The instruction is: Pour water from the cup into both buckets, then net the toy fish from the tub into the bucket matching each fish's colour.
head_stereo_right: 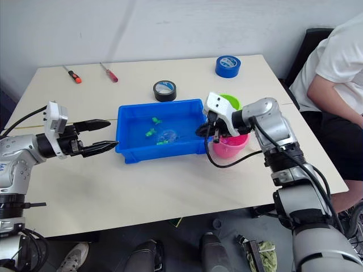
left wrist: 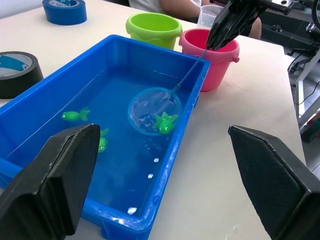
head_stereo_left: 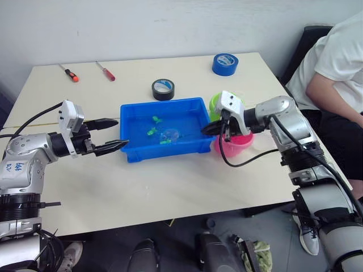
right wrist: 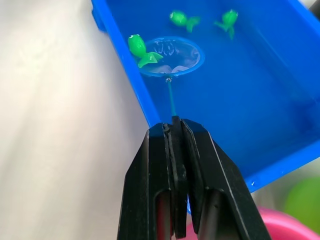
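Observation:
The blue tub [head_stereo_left: 161, 106] holds water and three green toy fish [left wrist: 75, 115]. My right gripper [head_stereo_left: 211, 129] hovers at the tub's right end, shut on the thin handle of a small round net [left wrist: 154, 110]. The net's hoop dips in the water, with one green fish [right wrist: 139, 50] at its rim. The lime green bucket [left wrist: 153, 27] and the pink bucket [left wrist: 212, 55] stand just right of the tub. The clear cup [left wrist: 206, 16] peeks out behind the pink bucket. My left gripper [head_stereo_left: 110, 135] is open at the tub's left end, holding nothing.
A black tape roll [head_stereo_left: 163, 89] lies behind the tub and a blue tape roll [head_stereo_left: 225, 63] at the back right. Two screwdrivers [head_stereo_left: 70, 73] rest at the far left of the table. A person [head_stereo_left: 340, 62] sits at the table's right side.

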Controlling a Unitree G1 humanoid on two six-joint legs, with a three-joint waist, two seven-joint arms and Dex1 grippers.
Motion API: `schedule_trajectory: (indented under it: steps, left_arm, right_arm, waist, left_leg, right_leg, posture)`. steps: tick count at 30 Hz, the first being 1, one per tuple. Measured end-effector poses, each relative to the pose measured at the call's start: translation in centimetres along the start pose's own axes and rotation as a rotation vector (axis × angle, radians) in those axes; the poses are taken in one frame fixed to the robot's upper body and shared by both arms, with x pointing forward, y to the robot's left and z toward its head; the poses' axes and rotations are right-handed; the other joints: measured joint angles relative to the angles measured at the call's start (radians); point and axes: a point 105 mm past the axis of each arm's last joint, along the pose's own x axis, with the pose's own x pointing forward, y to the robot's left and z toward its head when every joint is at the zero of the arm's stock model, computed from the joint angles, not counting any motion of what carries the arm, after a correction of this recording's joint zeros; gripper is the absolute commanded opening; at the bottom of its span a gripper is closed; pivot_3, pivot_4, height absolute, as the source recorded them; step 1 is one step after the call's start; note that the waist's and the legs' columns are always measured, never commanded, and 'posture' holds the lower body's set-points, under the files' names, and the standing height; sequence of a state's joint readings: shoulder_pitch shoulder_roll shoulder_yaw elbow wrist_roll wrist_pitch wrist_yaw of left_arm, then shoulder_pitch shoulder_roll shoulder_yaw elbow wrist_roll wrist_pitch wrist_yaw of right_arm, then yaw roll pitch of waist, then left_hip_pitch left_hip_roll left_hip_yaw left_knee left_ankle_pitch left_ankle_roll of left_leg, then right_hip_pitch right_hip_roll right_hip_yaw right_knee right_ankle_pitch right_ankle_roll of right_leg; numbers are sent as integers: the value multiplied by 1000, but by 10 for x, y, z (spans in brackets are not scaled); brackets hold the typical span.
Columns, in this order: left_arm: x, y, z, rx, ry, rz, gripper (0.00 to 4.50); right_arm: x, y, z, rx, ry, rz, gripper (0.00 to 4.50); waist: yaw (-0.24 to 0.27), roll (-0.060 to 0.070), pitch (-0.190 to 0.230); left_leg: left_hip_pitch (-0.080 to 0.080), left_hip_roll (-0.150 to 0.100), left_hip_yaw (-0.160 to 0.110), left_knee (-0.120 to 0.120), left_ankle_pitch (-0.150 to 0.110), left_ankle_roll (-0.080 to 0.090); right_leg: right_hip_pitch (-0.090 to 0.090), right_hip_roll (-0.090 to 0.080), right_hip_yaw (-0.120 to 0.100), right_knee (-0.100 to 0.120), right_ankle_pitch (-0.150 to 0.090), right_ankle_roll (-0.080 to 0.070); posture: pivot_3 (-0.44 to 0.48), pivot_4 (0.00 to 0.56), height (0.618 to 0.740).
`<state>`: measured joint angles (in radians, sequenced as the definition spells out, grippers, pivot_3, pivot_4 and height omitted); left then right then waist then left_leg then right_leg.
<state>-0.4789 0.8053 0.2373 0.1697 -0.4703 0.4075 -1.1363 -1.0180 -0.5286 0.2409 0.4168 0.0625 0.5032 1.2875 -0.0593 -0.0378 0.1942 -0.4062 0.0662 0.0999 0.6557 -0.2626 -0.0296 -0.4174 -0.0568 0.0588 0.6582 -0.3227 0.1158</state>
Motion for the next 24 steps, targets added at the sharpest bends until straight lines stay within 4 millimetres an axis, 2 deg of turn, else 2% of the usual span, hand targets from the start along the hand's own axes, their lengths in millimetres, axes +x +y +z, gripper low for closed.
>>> schedule_trajectory:
  steps: [7, 19, 24]
  left_arm:
    - [1, 1, 5, 13, -10, -2, 4474]
    - [3, 6, 11, 17, -24, -7, 4474]
    - [7, 9, 16, 29, -31, -18, 4474]
  right_arm:
    - [-1, -1, 1, 100, -39, -9, 0]
    - [-7, -6, 9, 129, -94, -53, 0]
    - [-31, -17, 18, 140, -183, -163, 0]
  waist:
    - [0, 0, 0]
    - [0, 0, 0]
    - [3, 0, 0]
  left_leg:
    - [0, 0, 0, 0, 0, 0]
    - [0, 0, 0, 0, -1, 1]
    - [-1, 0, 0, -1, -1, 1]
  right_leg:
    - [0, 0, 0, 0, 0, 0]
    - [0, 0, 0, -1, 0, 0]
    - [0, 0, 0, -1, 0, 0]
  posture:
    - [0, 150, 731]
    - [0, 150, 731]
    - [0, 150, 731]
